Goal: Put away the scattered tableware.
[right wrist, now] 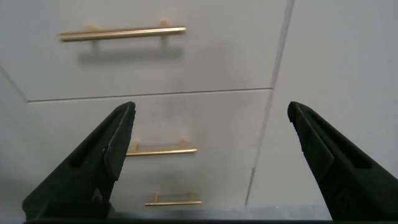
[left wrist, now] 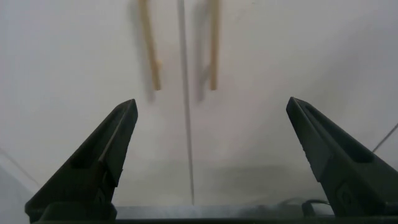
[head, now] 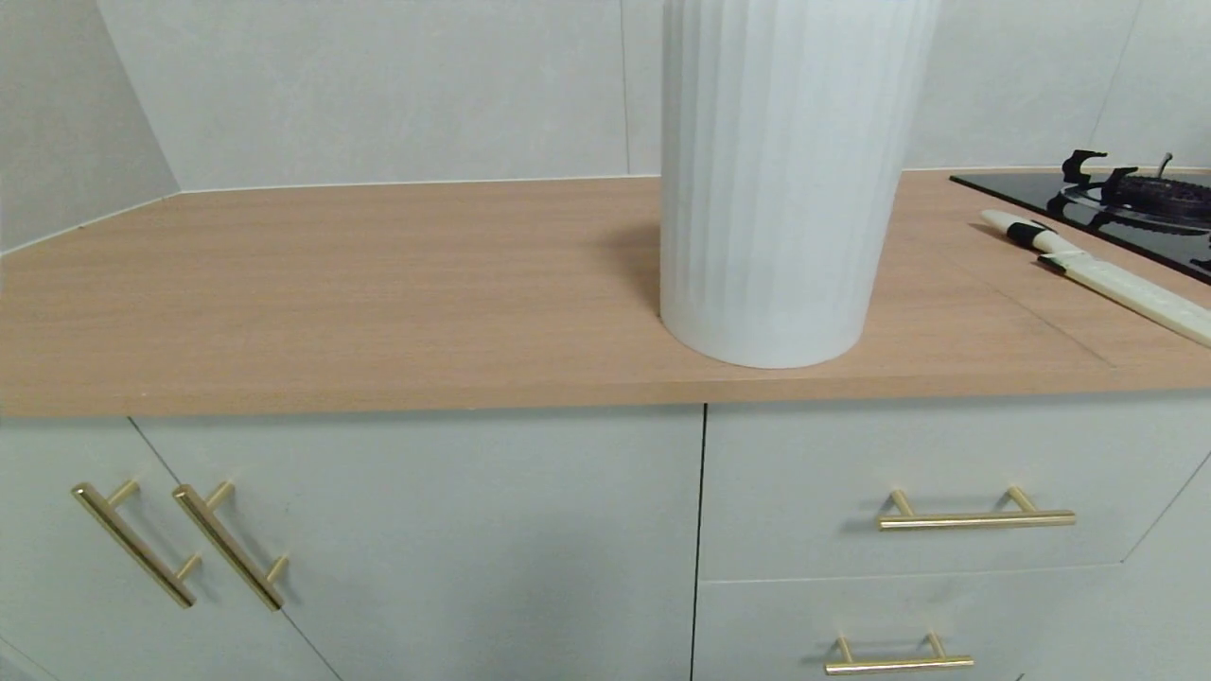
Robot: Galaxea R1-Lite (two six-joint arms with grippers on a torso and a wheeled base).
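You'll find the knife lying on the tabletop beside the hob, right of the tall white ribbed container. Your left pincer stands apart facing cabinet doors, your right pincer apart facing drawers

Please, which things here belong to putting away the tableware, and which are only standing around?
For the job: knife; white ribbed container, likely its holder; top drawer, possibly.
Only there: gas hob; gold door handles.
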